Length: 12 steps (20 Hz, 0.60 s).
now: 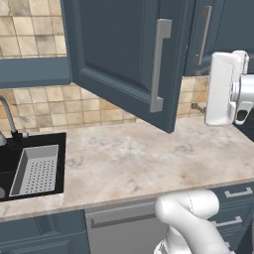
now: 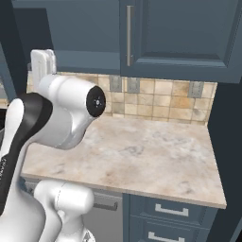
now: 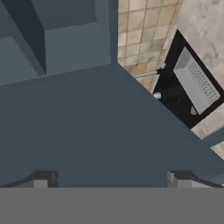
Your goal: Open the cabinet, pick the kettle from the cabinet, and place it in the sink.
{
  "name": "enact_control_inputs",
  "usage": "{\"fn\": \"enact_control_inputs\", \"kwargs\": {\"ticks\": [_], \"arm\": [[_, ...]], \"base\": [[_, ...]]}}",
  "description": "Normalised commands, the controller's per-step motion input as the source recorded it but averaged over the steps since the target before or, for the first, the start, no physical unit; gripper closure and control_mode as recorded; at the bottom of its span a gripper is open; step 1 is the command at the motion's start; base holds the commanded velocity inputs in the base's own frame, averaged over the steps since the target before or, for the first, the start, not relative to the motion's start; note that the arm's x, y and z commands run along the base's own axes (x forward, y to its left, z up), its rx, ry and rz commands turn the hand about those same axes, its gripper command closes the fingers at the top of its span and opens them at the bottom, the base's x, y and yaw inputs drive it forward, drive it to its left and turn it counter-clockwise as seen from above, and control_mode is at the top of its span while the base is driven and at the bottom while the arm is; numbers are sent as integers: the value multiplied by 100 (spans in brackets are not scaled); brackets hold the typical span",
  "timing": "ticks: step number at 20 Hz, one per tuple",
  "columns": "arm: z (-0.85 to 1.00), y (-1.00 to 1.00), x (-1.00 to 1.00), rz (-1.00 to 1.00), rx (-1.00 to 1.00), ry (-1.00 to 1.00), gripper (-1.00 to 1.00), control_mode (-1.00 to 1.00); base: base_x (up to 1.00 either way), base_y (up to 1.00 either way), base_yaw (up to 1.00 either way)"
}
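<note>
Two cabinet (image 1: 124,54) doors show in the left base view: one door (image 1: 119,59) swung wide out over the counter (image 1: 149,158), and one shut door beside it to the right, each with one long grey bar handle (image 1: 159,64). We count one black sink (image 1: 30,171) at the counter's left end, with one perforated grey tray (image 1: 35,169) lying in it and one curved tap (image 1: 9,116) rising behind it.

From the hand view we look along the open door's flat blue face, with the cabinet's inside above it and the sink (image 3: 183,94) and its tray off to the right. One gripper (image 3: 111,179) shows there as two dark fingertips (image 3: 41,179) spread far apart at the bottom, with nothing between them. We cannot make out the kettle in the part of the cabinet interior that we see.

In the right base view we count three grey wall outlets (image 2: 116,83) on the tiled wall and two drawers (image 2: 170,208) below the counter.
</note>
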Motion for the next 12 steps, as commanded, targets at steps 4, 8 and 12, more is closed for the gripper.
{"fn": "enact_control_inputs", "kwargs": {"ticks": [4,8,12], "arm": [[-4,34,26,8,8,0,-100,-100],[-4,38,20,8,3,0,-100,-100],[-3,38,15,9,2,0,-100,-100]], "base": [[0,0,0],[0,0,0],[0,0,0]]}}
